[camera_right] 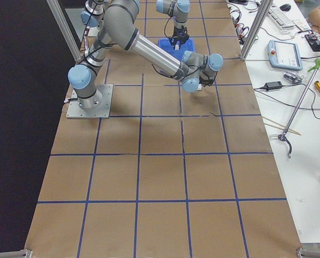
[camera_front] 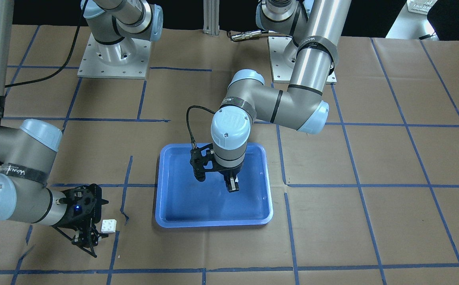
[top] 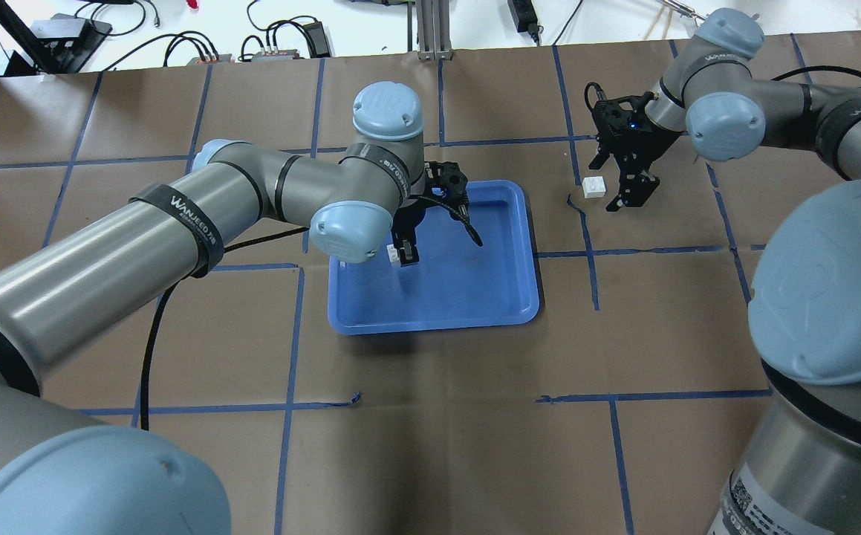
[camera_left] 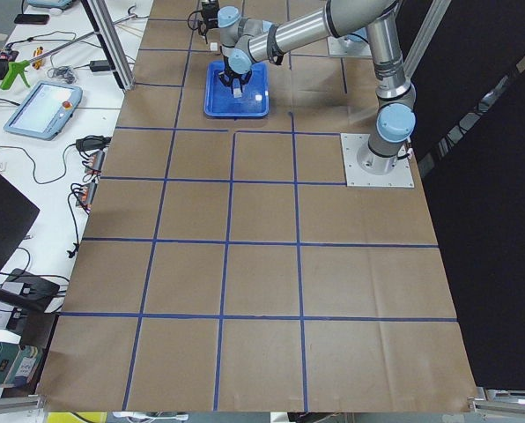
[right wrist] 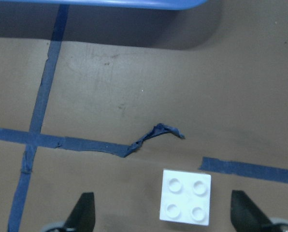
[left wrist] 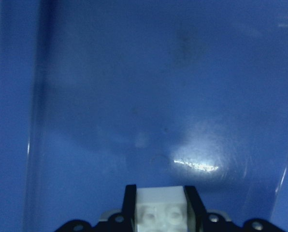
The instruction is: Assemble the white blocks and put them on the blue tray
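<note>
Over the blue tray (top: 475,297), the left end effector (top: 403,256) is clamped on one white block (left wrist: 161,208). Further right, the right end effector (top: 627,195) stands spread wide at the second white block (top: 593,186), which sits studs-up on the counter (top: 437,416).

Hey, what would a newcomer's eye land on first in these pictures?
The glossy blue tray mid-table, with the left end effector over it shut on a white block. Then the second white block, lying off the tray on the brown paper, right by the open right end effector.
</note>
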Tool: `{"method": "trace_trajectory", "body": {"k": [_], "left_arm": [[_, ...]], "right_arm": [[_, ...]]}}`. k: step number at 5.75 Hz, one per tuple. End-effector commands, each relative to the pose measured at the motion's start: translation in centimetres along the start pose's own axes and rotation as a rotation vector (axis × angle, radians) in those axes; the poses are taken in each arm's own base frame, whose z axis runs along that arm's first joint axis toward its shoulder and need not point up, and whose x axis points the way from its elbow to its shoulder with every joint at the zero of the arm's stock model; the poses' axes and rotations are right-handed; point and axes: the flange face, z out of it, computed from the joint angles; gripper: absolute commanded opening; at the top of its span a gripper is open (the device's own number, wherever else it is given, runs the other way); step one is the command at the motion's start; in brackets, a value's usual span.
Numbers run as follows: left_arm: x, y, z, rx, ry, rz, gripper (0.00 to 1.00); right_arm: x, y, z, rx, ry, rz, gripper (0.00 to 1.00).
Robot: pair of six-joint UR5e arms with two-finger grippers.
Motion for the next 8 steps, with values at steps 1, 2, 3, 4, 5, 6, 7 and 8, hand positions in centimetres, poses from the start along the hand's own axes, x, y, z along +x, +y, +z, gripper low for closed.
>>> {"method": "trace_trajectory", "body": {"k": [1, 2, 3, 4, 5, 6, 7, 8], "left_arm": [[1.1, -1.1, 0.5, 0.005, -0.012, 0.030, 0.25], [1.4, -1.5, -0.3, 0.019, -0.034, 0.044, 0.25], [2.1, -2.2, -0.3, 0.016, -0.035, 0.083, 0.21], [1.7, -2.5, -0.1, 0.024, -0.046, 0.089, 0.22], [1.8, -2.4, -0.6, 0.038, -0.070, 0.119, 0.27], [2.2, -2.3, 0.2, 0.029, -0.057, 0.115, 0.44], [2.3, -2.3, 0.8, 0.031, -0.056, 0.112, 0.62], [2.2, -2.3, 1.5, 0.026, -0.048, 0.106, 0.62]], "right_arm": [[0.1, -0.1, 0.3, 0.018, 0.002, 0.000, 0.99], [0.2, 0.1, 0.6, 0.017, 0.003, -0.002, 0.98], [0.1, 0.1, 0.7, 0.016, 0.001, 0.000, 0.95], [0.2, 0.2, 0.6, 0.006, 0.008, -0.002, 0.85], [0.1, 0.2, 0.7, 0.005, 0.006, 0.000, 0.74], [0.2, 0.3, 0.6, -0.006, 0.013, -0.005, 0.62], [0.3, 0.3, 0.5, -0.008, 0.017, -0.006, 0.53], [0.3, 0.3, 0.4, -0.010, 0.020, -0.009, 0.44]]}}
